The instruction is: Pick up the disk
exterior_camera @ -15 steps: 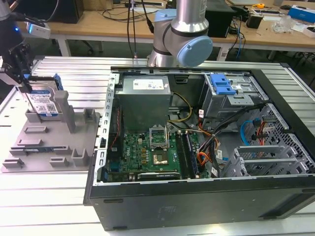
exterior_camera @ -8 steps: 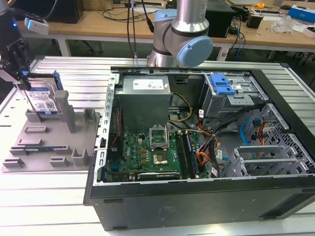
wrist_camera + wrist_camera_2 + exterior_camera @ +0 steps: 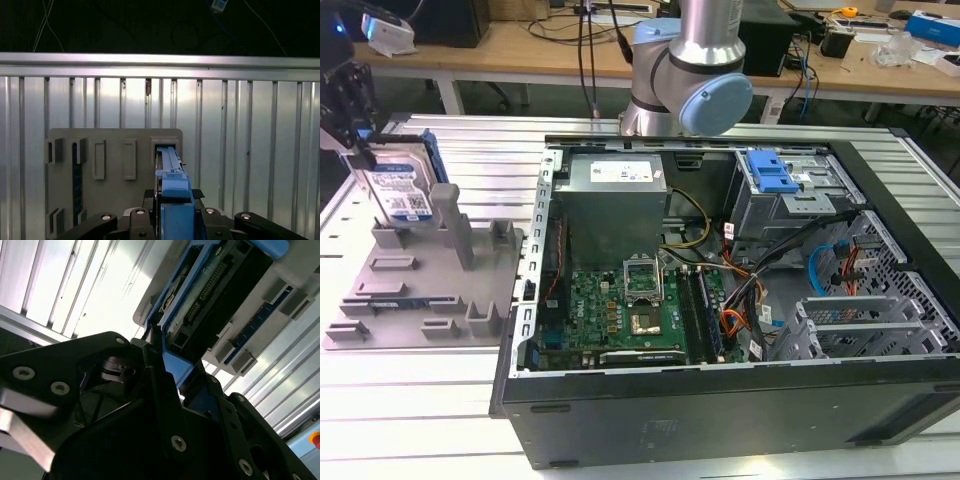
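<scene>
Gripper [image 3: 365, 150] of mine clamped on the disk [image 3: 402, 190] by its top edge, disk upright on edge over the far corner of the grey tray [image 3: 420, 290], at the exterior view's left, black computer case [image 3: 720, 400] open to its right.

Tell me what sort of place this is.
Probably a robotics lab or electronics workshop. An opened computer case with its motherboard bare lies on a slatted aluminium table, a robot arm stands behind it, and cluttered workbenches line the back.
</scene>
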Robot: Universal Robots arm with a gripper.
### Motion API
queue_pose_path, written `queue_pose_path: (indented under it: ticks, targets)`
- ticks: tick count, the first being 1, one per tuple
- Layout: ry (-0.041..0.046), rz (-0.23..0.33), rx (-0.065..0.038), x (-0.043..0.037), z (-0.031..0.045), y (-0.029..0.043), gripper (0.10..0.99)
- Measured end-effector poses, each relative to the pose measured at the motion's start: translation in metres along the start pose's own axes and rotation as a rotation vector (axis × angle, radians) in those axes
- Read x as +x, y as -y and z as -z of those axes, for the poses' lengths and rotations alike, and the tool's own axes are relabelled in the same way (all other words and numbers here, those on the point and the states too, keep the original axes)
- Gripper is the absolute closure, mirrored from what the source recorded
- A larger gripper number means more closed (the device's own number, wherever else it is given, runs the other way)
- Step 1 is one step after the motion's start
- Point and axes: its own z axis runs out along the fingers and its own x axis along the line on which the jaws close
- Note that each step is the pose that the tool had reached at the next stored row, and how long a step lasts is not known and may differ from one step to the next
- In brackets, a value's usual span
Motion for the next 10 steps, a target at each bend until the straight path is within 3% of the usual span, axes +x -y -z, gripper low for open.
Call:
queue_pose_path:
  ticks: [2,6,7,10]
  targets:
    - [0.0019,0.000,0.000,0.0001,0.0060,0.0001,0.718]
    - [0.0101,0.000,0.000,0.0006,0.0260,0.0004,0.718]
    - [0.0157,0.000,0.000,0.0008,0.0342,0.0005,0.718]
    - [0.0227,0.000,0.001,0.0010,0.0433,0.0006,0.718]
